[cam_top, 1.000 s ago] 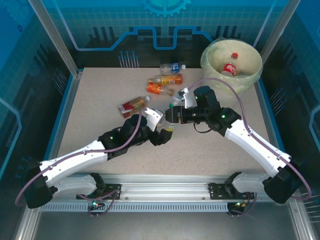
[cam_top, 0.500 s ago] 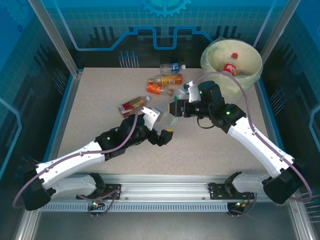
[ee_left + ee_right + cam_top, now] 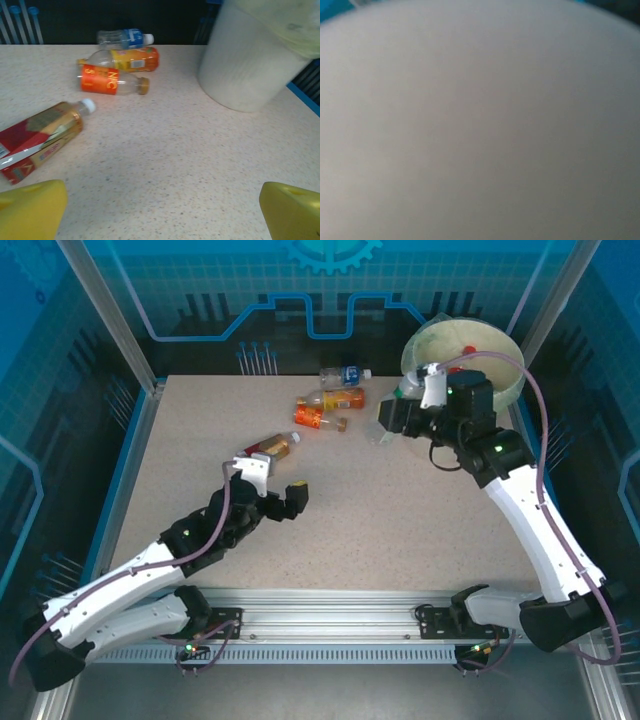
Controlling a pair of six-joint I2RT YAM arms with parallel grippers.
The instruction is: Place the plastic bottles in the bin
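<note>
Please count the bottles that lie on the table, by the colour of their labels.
Blue-label bottle: 1
Orange-label bottles: 2
Red-label bottle: 1
Total: 4

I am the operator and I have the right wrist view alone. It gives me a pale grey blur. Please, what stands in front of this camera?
Observer: Seen from above, the right gripper is close beside the left wall of the bin, outside its rim.
Operator: Does it carry something?
Observer: It seems so: a clear bottle sits between its jaws.
Operator: How many bottles are not yet in?
Observer: Four lie on the table, from the blue-label bottle at the far side to the red-label bottle nearest the arms.
</note>
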